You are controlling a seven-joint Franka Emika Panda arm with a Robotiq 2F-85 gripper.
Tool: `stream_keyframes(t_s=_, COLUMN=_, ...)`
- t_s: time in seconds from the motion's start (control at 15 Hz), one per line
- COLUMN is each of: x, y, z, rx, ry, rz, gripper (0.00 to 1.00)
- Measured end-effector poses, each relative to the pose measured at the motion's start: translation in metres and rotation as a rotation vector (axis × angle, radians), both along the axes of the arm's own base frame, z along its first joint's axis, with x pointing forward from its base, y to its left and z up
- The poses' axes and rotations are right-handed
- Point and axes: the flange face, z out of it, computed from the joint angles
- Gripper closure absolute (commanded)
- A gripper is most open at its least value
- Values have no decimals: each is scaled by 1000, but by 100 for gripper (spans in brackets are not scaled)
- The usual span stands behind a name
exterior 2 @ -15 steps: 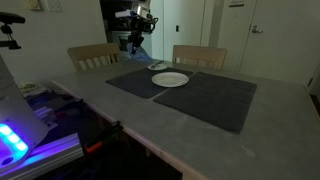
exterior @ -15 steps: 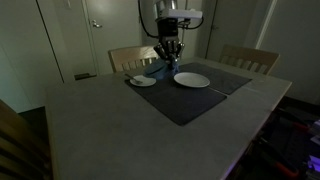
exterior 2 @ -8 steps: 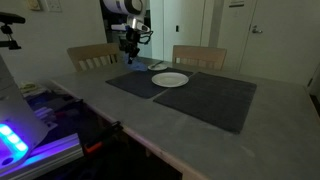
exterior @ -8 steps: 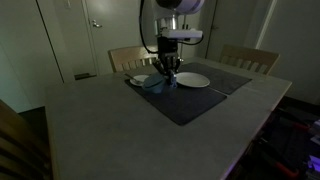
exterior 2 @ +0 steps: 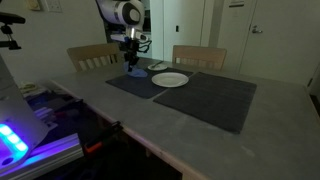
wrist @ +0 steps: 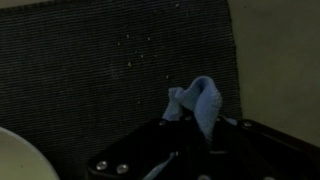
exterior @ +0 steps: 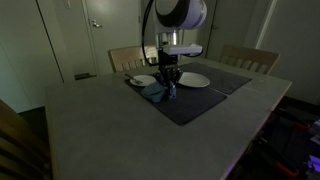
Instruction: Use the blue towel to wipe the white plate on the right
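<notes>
The blue towel point(wrist: 201, 100) sticks up between the dark jaws of my gripper point(wrist: 200, 135), which is shut on it. In both exterior views the gripper point(exterior: 169, 84) point(exterior 2: 133, 64) is low over the dark placemat point(exterior: 190, 103), with the towel point(exterior: 154, 91) bunched on the mat beneath it. The larger white plate point(exterior: 193, 79) point(exterior 2: 170, 79) lies just beside the gripper. A smaller white plate point(exterior: 142, 80) point(exterior 2: 158, 67) lies on the towel's other side. A plate's rim point(wrist: 14, 160) shows at the lower left of the wrist view.
Two dark placemats point(exterior 2: 205, 97) cover the far half of the grey table point(exterior: 110, 125). Wooden chairs point(exterior: 250, 58) point(exterior 2: 92, 54) stand behind the table. The bare tabletop point(wrist: 280, 60) shows beyond the mat's edge in the wrist view.
The gripper has come down from above the plates to the placemat with the towel. The towel hung in the air before and now rests bunched on the mat.
</notes>
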Motion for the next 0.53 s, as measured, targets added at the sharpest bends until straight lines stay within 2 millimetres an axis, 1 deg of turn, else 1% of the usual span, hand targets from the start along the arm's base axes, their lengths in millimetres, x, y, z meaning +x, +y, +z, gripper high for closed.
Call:
stream_keyframes(t_s=0.13, x=2, y=-1, z=3, rx=1, ry=-7, rz=4, gripper=47)
stream_keyframes(t_s=0.27, x=6, y=-3, z=12, rx=-2, ry=-27, rz=11, gripper=34)
stream_keyframes(t_s=0.33, x=10, y=-4, z=19, rx=-6, ry=-42, rz=17, gripper=27)
stream_keyframes(t_s=0.53, x=22, y=-10, z=48, rx=-20, ry=-98, rz=29, gripper=5)
